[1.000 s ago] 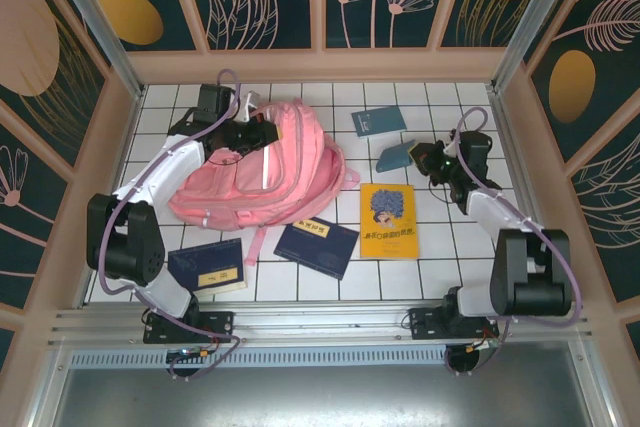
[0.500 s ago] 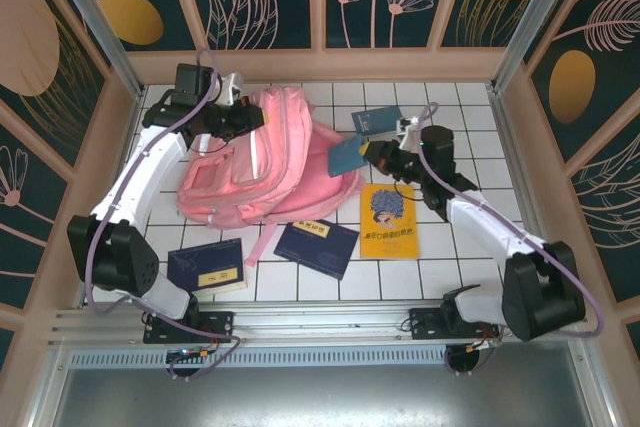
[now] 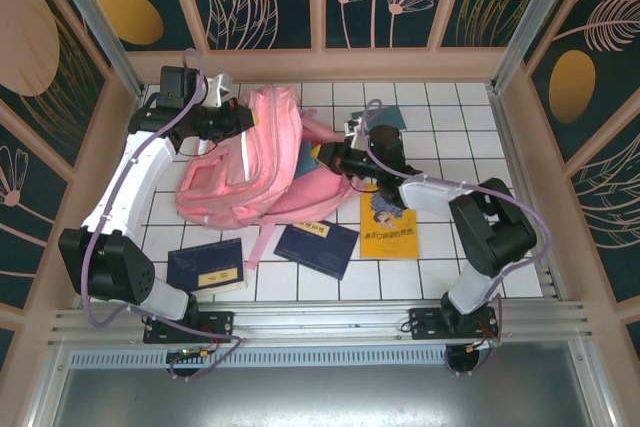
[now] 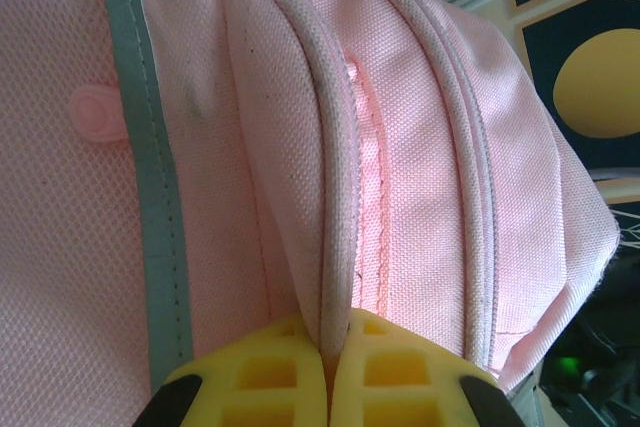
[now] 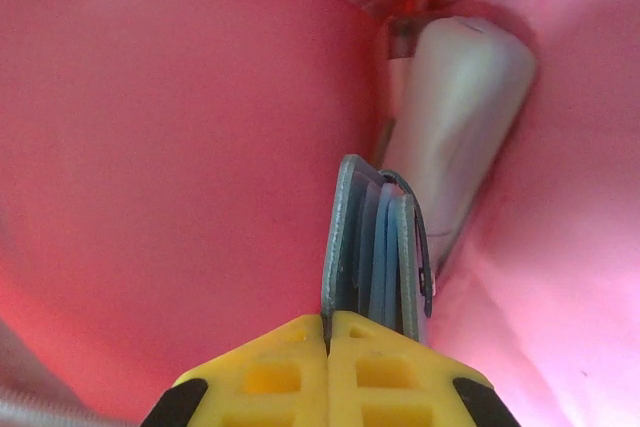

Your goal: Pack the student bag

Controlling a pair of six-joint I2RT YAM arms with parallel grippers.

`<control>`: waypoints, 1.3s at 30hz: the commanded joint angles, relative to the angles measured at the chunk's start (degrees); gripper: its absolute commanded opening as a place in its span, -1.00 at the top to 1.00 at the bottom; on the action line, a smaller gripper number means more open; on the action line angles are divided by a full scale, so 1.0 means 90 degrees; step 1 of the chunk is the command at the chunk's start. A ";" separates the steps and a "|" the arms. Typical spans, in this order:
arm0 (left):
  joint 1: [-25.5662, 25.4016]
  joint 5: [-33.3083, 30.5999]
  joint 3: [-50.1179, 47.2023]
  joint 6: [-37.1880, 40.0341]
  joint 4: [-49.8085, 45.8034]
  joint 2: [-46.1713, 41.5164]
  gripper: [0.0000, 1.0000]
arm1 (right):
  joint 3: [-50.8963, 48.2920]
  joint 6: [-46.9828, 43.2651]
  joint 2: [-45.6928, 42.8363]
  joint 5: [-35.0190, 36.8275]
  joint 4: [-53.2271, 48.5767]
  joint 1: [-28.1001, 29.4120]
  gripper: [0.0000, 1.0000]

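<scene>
The pink backpack (image 3: pixel 262 172) lies on the white tiled table (image 3: pixel 450 117), from the centre out toward 10 o'clock, with its open mouth turned to 3 o'clock. The left hand (image 3: pixel 238 119) is at the bag's 11 o'clock corner. In the left wrist view its yellow fingers (image 4: pixel 260 377) are pressed together on a piped seam of the pink cloth.

The right hand (image 3: pixel 335 159) reaches into the mouth from 3 o'clock. In the right wrist view it is clamped on a thin blue-grey booklet (image 5: pixel 375 237) standing on edge, with pink lining all round and a pale grey object (image 5: pixel 460 97) just beyond it.

On the table, a dark blue book (image 3: pixel 316 245) lies at the bag's 6 o'clock, a yellow book (image 3: pixel 388 222) at 4 o'clock, and a labelled blue book (image 3: pixel 207 267) at 7 o'clock.
</scene>
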 commanded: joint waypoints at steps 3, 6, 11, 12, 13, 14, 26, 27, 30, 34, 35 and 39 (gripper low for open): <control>0.0126 0.0449 -0.0019 0.0024 0.0799 -0.0342 1.00 | 0.0587 0.1015 0.0722 -0.0021 0.1631 0.0268 1.00; 0.0145 0.0571 -0.0126 -0.0126 0.1016 -0.0348 1.00 | 0.1136 0.1250 0.1405 -0.0059 0.1691 0.0538 1.00; 0.0159 0.0631 -0.0070 -0.0239 0.1100 -0.0295 1.00 | 0.2237 0.0914 0.2268 0.0233 0.0662 0.1056 1.00; 0.0160 0.0655 -0.0052 -0.0282 0.1130 -0.0295 1.00 | 0.2499 0.0801 0.2425 0.0305 0.0358 0.1139 1.00; 0.0165 0.0686 -0.0052 -0.0319 0.1157 -0.0293 1.00 | 0.2743 0.0660 0.2551 0.0369 -0.0024 0.1200 1.00; 0.0160 0.0742 -0.0068 -0.0357 0.1208 -0.0285 1.00 | 0.3063 0.0472 0.2713 0.0467 -0.0490 0.1269 1.00; 0.0160 0.0869 -0.0140 -0.0581 0.1393 -0.0255 1.00 | 0.4611 -0.0124 0.3808 0.0578 -0.1906 0.1551 0.28; 0.0161 0.0866 -0.0142 -0.0581 0.1398 -0.0251 1.00 | 0.4561 -0.0166 0.3769 0.0538 -0.1840 0.1539 0.22; 0.0161 0.0870 -0.0159 -0.0586 0.1443 -0.0280 1.00 | 0.4319 -0.0291 0.3514 0.0456 -0.1708 0.1427 0.04; 0.0222 0.0765 -0.0145 -0.0590 0.1423 -0.0321 1.00 | 0.3625 -0.0454 0.2866 0.0544 -0.1406 0.1182 -0.20; 0.0237 0.0739 -0.0141 -0.0599 0.1423 -0.0338 1.00 | 0.3458 -0.0559 0.2687 0.0559 -0.1419 0.1116 -0.26; 0.0304 0.0678 -0.0147 -0.0659 0.1435 -0.0371 1.00 | 0.2727 -0.0681 0.2028 0.0356 -0.1102 0.0842 -0.42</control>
